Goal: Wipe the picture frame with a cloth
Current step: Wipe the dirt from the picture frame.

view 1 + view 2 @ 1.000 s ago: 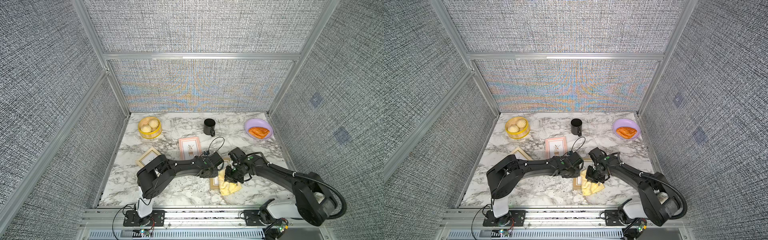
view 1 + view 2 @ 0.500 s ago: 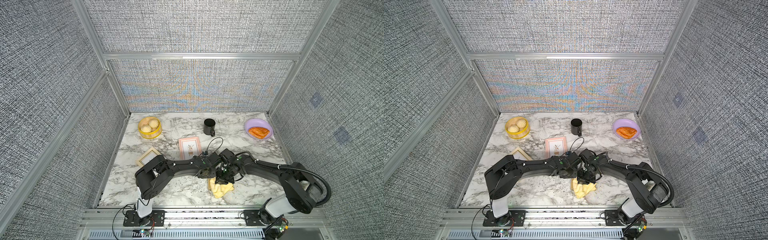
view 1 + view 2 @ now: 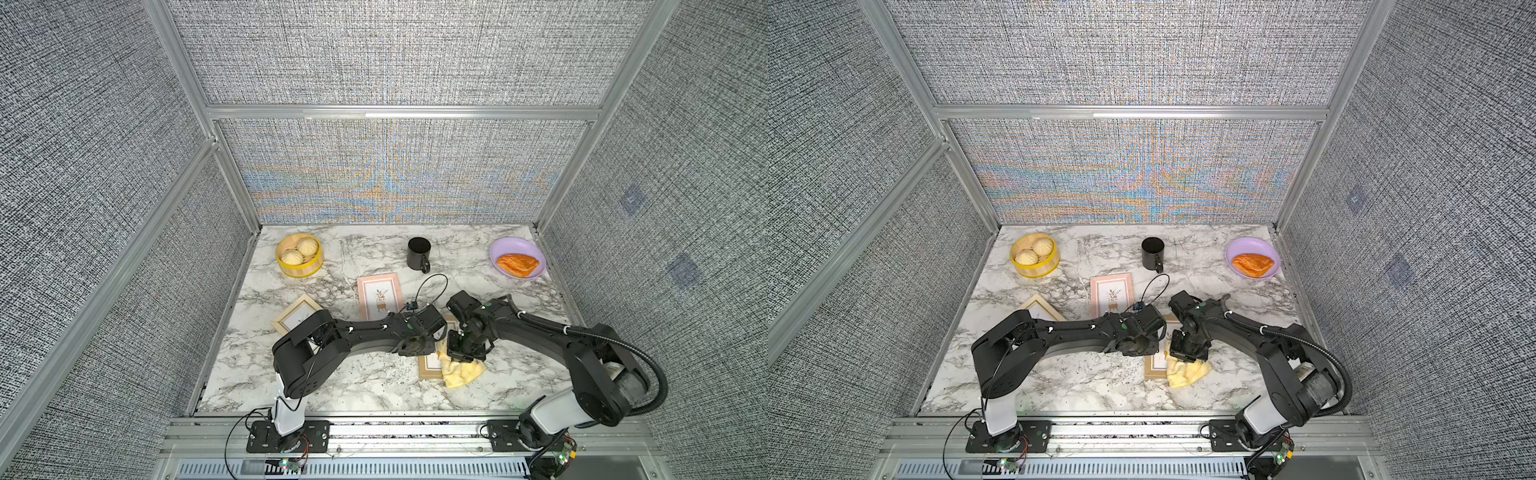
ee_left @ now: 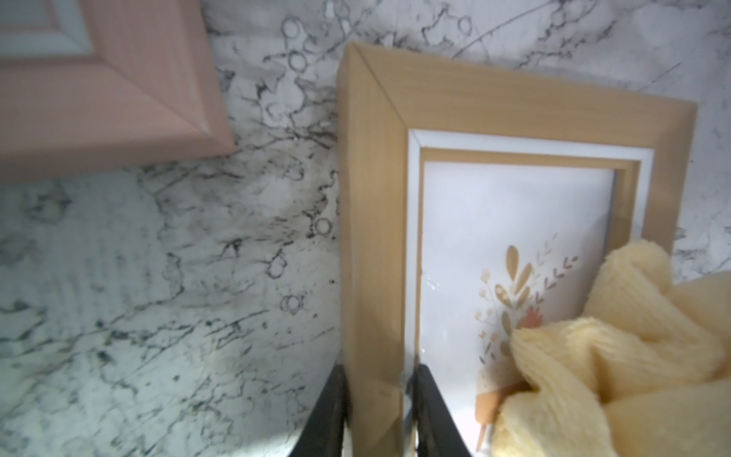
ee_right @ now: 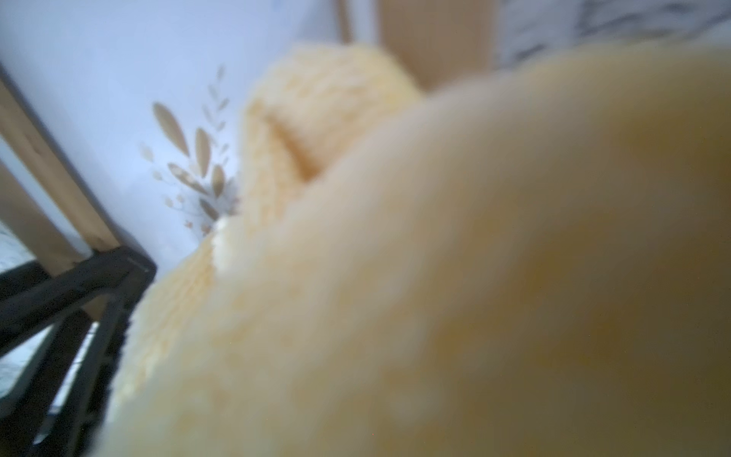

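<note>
— Where is the cloth [image 3: 461, 374] now?
— Low at the front of the surface [image 3: 374, 390]. It is bunched on the glass of the wooden picture frame [image 4: 372, 198] and spills over its edge onto the marble. The right jaws are pressed together on it.
— And the left jaws?
— They pinch one side rail of that frame, one finger on each side. The pink frame [image 3: 379, 295] lies near, further back.

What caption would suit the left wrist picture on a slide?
Left hand grips the edge of the wooden picture frame; pale yellow cloth lies on its floral print.
</note>
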You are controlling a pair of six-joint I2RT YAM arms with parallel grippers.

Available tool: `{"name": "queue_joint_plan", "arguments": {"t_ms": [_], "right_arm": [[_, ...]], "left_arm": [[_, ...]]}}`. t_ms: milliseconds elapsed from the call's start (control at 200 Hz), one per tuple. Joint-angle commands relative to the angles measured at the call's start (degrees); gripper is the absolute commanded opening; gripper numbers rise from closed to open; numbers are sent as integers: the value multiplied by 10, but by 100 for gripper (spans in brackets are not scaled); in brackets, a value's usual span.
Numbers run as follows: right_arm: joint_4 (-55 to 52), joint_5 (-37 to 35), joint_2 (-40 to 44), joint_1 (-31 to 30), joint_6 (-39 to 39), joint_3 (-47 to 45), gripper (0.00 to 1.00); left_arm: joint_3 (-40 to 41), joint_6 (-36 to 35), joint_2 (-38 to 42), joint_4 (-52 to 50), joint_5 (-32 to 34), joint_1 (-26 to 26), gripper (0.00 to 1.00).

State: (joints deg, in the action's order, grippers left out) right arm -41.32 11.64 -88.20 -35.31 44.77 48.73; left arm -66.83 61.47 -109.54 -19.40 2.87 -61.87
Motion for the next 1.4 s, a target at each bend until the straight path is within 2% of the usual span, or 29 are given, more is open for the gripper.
{"name": "queue_joint_plan", "arguments": {"t_ms": [0, 105, 255, 380, 540, 661, 781, 1046, 1111, 1396], "right_arm": [[62, 65, -26, -42, 19, 4, 0], [96, 87, -57, -77, 45, 16, 0], [149, 108, -75, -73, 89, -6, 0], [70, 35, -68, -56, 82, 2, 0], [66, -20, 3, -4, 130, -56, 0], [37, -47, 19, 2, 127, -38, 0], [43, -33, 6, -7, 124, -23, 0], [113, 94, -51, -66, 114, -1, 0], [118, 102, -59, -68, 111, 4, 0], [-40, -35, -17, 14, 30, 64, 0]], "left_arm": [[6, 4, -9, -19, -26, -1, 0], [8, 4, -9, -15, -27, -1, 0], [12, 4, -9, -11, -28, 0, 0], [16, 5, -7, -10, -27, 0, 0], [26, 8, -2, -5, -27, 1, 0], [30, 11, 0, -2, -26, 1, 0], [31, 11, -1, 1, -28, 1, 0], [31, 12, -5, 6, -29, 1, 0], [30, 12, -6, 5, -29, 1, 0], [19, 0, -8, -31, -15, 1, 0]]}}
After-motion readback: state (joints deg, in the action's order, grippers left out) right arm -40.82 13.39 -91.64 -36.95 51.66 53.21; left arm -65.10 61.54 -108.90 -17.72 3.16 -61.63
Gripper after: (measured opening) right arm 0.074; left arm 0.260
